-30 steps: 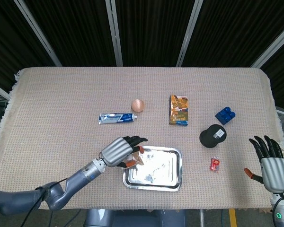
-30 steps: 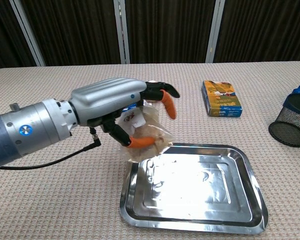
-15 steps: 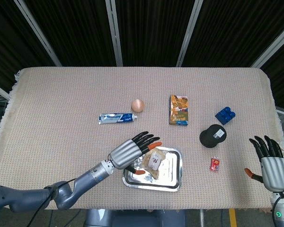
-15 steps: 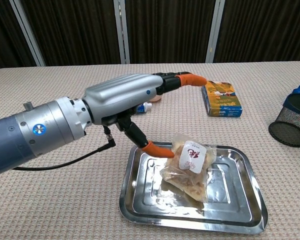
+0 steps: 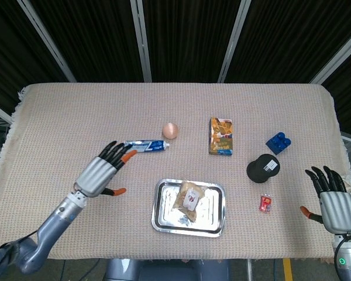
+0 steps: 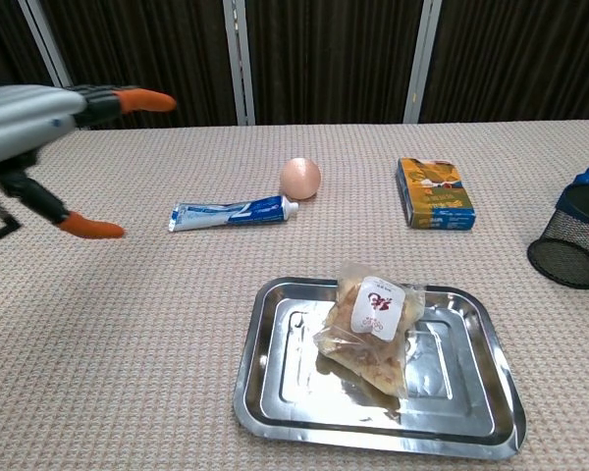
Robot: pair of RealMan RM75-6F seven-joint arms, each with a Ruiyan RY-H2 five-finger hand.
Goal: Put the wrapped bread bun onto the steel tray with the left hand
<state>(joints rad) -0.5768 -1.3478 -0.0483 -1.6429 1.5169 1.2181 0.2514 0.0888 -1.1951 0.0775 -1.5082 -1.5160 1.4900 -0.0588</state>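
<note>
Crinkly clear-wrapped bread bun [image 6: 371, 328] laid flat in shiny rectangular steel tray [image 6: 275, 412], left hand [image 5: 99, 172] empty, fingers splayed, well left of tray, right hand [image 5: 332, 205] spread, nothing held

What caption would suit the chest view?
Wrapped bread bun lying on the steel tray, left hand open and apart from it, toothpaste tube beyond.

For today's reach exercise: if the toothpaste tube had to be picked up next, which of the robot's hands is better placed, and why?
The left hand. It is open with its fingertips close to the toothpaste tube, on the same side of the table. The right hand hangs open at the far right edge, beyond the steel tray and wrapped bread bun.
</note>
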